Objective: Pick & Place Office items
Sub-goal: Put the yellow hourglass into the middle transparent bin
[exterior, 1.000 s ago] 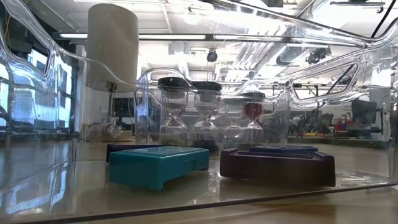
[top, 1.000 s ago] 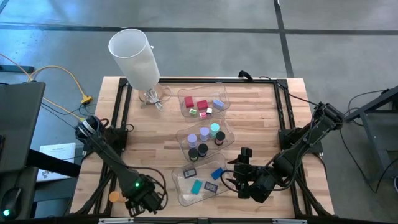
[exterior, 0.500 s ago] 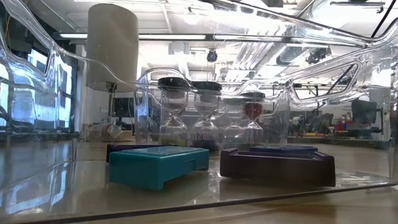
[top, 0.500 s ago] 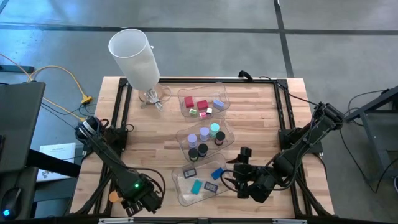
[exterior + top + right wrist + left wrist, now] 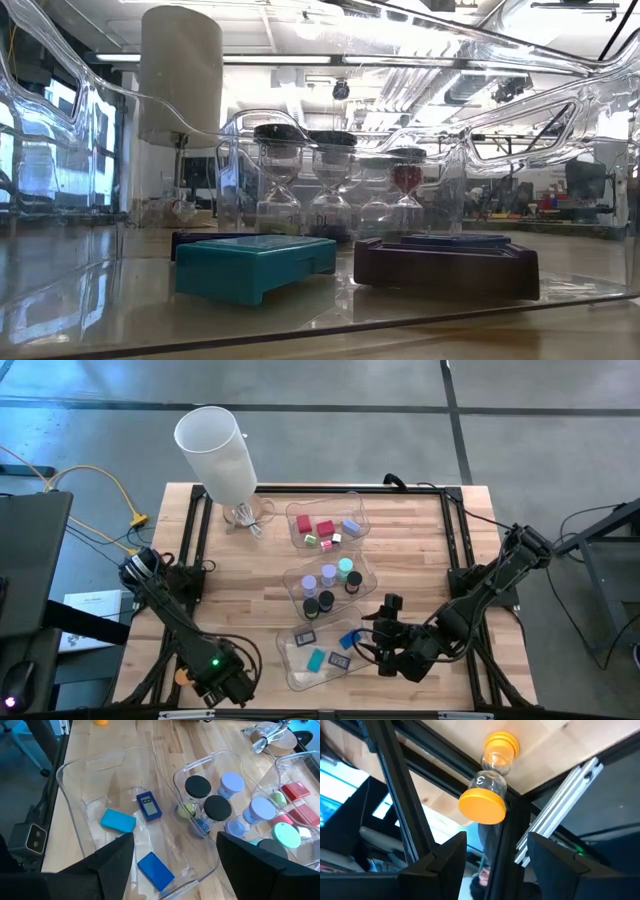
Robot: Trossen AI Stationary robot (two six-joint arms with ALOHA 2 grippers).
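Step in hand, as judged: retrieval of the stray orange sand timer (image 5: 491, 780), the one office item outside the trays. It stands upright at the table's near-left corner, by the black frame, well left of the near tray (image 5: 296, 663). It is an hourglass of clear glass with orange end caps, marked "3".

The left gripper (image 5: 496, 857) hovers over it, fingers apart, nothing held. Next move calls for descent and closure across the narrow glass waist.

The right gripper (image 5: 175, 865) waits beside the near tray's right edge, fingers apart, empty.
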